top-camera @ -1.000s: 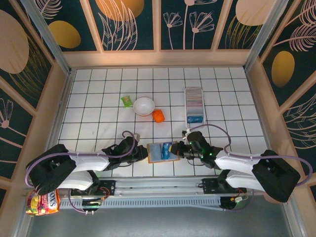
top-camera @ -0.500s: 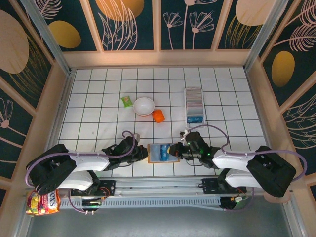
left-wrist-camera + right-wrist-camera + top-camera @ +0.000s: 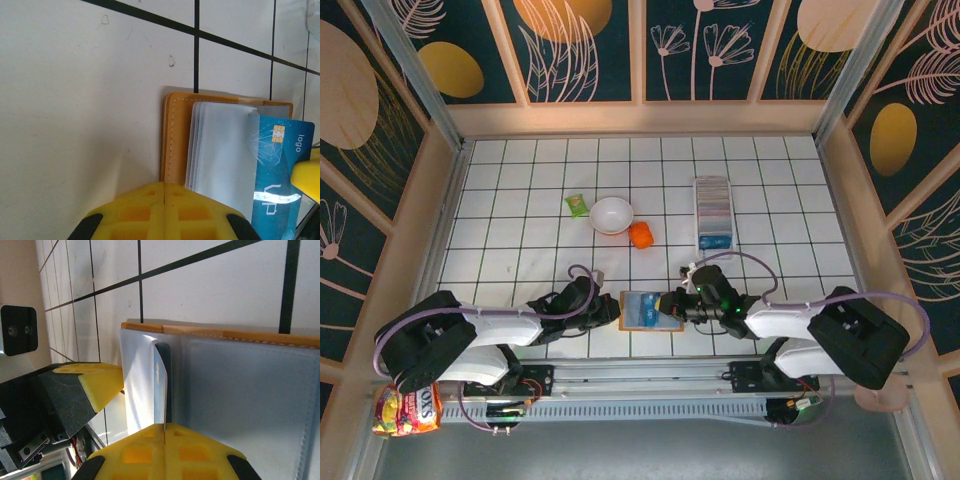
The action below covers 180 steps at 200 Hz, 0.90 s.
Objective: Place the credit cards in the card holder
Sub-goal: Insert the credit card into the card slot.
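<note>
Near the worktop's (image 3: 520,230) front edge, the left end effector (image 3: 165,189) clamps the tan wallet (image 3: 175,135) while the right end effector (image 3: 164,432) pinches the exposed edge of a blue credit card (image 3: 160,385), which is probably thin, stiff and slick, with the card holder (image 3: 713,212) farther right.

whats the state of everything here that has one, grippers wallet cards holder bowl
tan-orange leather wallet: open flat, clear sleeves showing
blue credit card: partly out of a wallet sleeve
right gripper: shut on that card's edge
left gripper: shut, tips at the wallet's edge
long white slotted card holder: second blue card at its near end
white bowl: upright, empty
</note>
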Each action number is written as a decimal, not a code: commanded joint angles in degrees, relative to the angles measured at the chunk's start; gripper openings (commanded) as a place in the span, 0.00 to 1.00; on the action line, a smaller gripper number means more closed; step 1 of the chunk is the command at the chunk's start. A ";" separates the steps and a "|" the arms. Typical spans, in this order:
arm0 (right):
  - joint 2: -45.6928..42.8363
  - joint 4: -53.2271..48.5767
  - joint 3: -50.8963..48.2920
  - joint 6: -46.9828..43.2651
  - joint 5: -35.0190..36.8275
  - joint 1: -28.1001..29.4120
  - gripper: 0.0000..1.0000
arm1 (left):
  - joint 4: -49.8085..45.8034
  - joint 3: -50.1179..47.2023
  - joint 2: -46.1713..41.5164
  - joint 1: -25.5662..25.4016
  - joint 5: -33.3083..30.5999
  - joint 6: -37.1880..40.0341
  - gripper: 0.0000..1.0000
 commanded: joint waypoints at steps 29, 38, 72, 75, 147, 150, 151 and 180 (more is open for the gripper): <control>4.35 1.93 3.44 -0.76 -2.11 0.60 0.00 | 0.59 0.03 1.11 -0.41 1.27 -0.71 0.04; 4.76 1.50 3.92 -1.04 -2.16 0.70 0.00 | 0.66 -0.10 1.07 -0.43 1.25 -0.65 0.04; 4.70 -3.40 5.74 -2.73 0.07 1.39 0.03 | 1.39 -0.11 1.04 -0.44 1.32 -0.79 0.04; 4.57 -4.28 6.00 -3.00 0.45 1.56 0.06 | 1.44 -0.07 1.00 -0.41 1.33 -0.79 0.04; 4.58 -15.76 10.87 -5.72 6.94 4.34 0.20 | 2.35 -1.99 -0.44 -0.43 0.91 -0.72 0.02; 4.94 -15.92 11.24 -5.84 6.94 4.64 0.20 | 2.41 -1.99 -0.44 -0.39 0.90 -0.64 0.02; 5.03 -16.00 11.34 -5.92 6.96 4.73 0.20 | 2.39 -1.99 -0.44 -0.41 0.86 -0.58 0.02; 8.06 -18.13 15.43 -6.77 8.16 6.93 0.20 | 3.35 -1.69 0.40 -0.40 1.41 -0.26 0.02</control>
